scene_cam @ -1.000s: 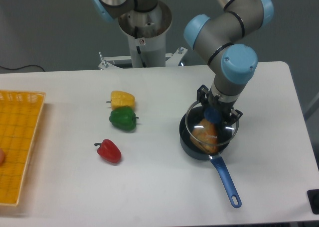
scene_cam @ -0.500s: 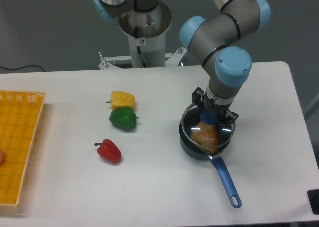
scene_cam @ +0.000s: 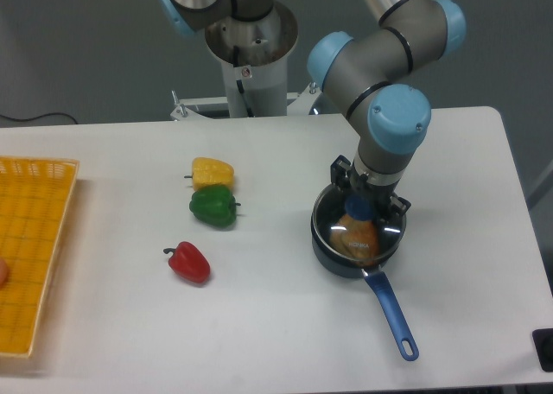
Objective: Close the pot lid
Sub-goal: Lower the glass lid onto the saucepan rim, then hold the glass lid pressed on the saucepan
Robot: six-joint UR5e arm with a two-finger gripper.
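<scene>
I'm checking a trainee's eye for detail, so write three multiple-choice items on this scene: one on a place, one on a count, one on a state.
1. Where does the green pepper lie?
A. Between the yellow pepper and the red pepper
B. In the orange basket
C. Inside the pot

2. How many peppers lie on the table?
A. One
B. Three
C. Five

3. How does the pot lid sit?
A. Flat on the table
B. Upright against the basket
C. Over the pot, with the gripper at its knob

Answers:
1 A, it lies just below the yellow one and above the red one.
2 B, one yellow, one green, one red.
3 C, the glass disc covers the pot's opening under the gripper.
</scene>
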